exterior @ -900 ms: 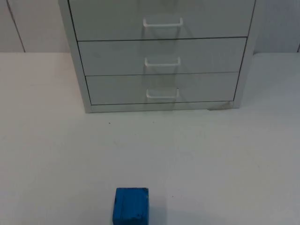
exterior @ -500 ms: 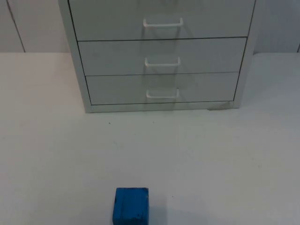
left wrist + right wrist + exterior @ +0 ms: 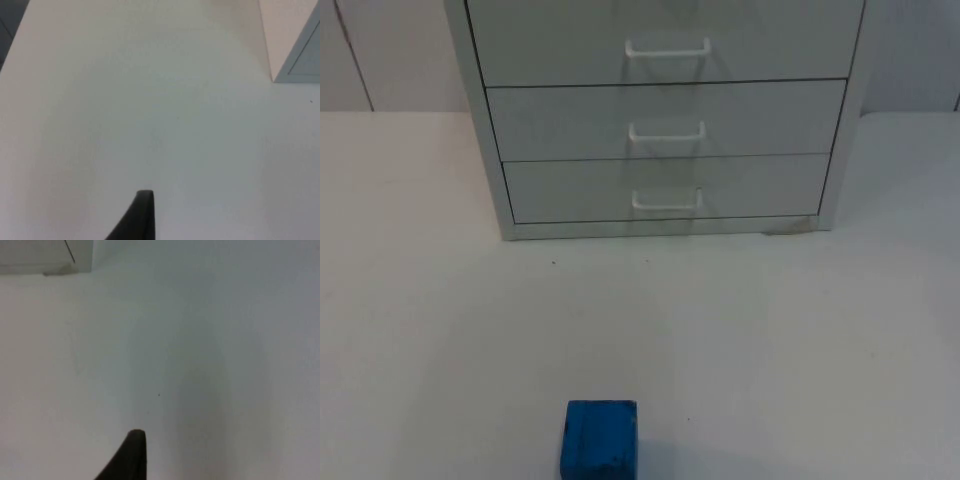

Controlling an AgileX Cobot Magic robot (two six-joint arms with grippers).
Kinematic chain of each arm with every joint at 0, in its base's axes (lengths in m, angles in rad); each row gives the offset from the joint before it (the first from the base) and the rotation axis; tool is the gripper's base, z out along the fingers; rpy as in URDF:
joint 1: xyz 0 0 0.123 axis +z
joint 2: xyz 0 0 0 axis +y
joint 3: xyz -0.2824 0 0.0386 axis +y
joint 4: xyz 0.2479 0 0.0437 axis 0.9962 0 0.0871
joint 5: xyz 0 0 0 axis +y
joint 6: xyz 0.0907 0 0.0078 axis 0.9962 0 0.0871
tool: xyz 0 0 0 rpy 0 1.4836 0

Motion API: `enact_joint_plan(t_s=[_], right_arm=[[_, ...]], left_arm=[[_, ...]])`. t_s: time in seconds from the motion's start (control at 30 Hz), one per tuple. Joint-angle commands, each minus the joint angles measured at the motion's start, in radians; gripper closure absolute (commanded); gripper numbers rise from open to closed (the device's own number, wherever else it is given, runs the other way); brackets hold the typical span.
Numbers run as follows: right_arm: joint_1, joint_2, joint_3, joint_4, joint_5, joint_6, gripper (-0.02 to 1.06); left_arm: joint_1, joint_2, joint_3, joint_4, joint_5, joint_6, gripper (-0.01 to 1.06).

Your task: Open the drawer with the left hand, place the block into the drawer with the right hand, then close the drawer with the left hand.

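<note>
Drawers (image 3: 665, 190) are all seen closed, block (image 3: 600, 439) lies on table (image 3: 800, 340) well apart, gripper states cannot be told, so a handle (image 3: 666, 201) should be approached squarely by left gripper (image 3: 142, 212).

Left gripper (image 3: 142, 215): one black fingertip seen from the left wrist camera, hanging above bare table, touching nothing.
Left fingers: only the one tip shows; whether the pair is spread or closed can't be told.
Right gripper (image 3: 131, 452): one black fingertip seen from the right wrist camera, above bare table, holding nothing visible.
Right fingers: same, spread can't be told.
</note>
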Motion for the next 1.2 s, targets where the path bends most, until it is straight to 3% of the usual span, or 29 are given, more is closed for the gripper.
enact_joint_plan(t_s=[0.0, 0.33, 0.43, 0.53, 0.6, 0.7, 0.77, 0.8, 0.93, 0.97, 1.1, 1.17], right_arm=[[-0.005, 0.086, -0.009, -0.008, -0.016, 0.003, 0.00], [-0.005, 0.222, -0.009, -0.008, -0.021, 0.001, 0.01], [-0.005, 0.223, -0.009, -0.008, -0.029, 0.001, 0.01], [-0.005, 0.223, -0.009, -0.008, -0.039, 0.001, 0.01], [-0.005, 0.223, -0.009, -0.008, -0.043, 0.001, 0.01], [-0.005, 0.223, -0.009, -0.008, -0.044, 0.001, 0.01], [-0.005, 0.223, -0.009, -0.008, -0.050, 0.001, 0.01], [-0.005, 0.223, -0.009, -0.008, -0.050, 0.001, 0.01], [-0.005, 0.223, -0.009, -0.008, -0.051, 0.001, 0.01], [-0.005, 0.223, -0.009, -0.008, -0.051, 0.001, 0.01], [-0.005, 0.223, -0.009, -0.008, -0.051, 0.001, 0.01], [-0.005, 0.223, -0.009, -0.008, -0.051, 0.001, 0.01]], left_arm=[[0.003, 0.105, -0.008, -0.018, -0.046, 0.022, 0.00], [0.003, 0.303, -0.008, -0.060, -0.076, 0.102, 0.00], [0.003, 0.332, -0.010, -0.109, -0.090, 0.162, 0.07], [-0.008, 0.386, -0.026, -0.285, -0.094, 0.343, 0.22], [-0.025, 0.408, -0.036, -0.324, -0.091, 0.415, 0.22], [-0.135, 0.474, -0.074, -0.354, -0.101, 0.531, 0.22], [-0.234, 0.518, -0.101, -0.285, -0.142, 0.543, 0.22], [-0.234, 0.518, -0.101, -0.285, -0.142, 0.543, 0.22], [-0.493, 0.621, -0.119, 0.043, -0.221, 0.536, 0.22], [-0.493, 0.621, -0.119, 0.043, -0.221, 0.536, 0.22], [-0.667, 0.706, -0.119, 0.313, -0.352, 0.432, 0.22], [-0.697, 0.730, -0.119, 0.384, -0.390, 0.403, 0.22]])
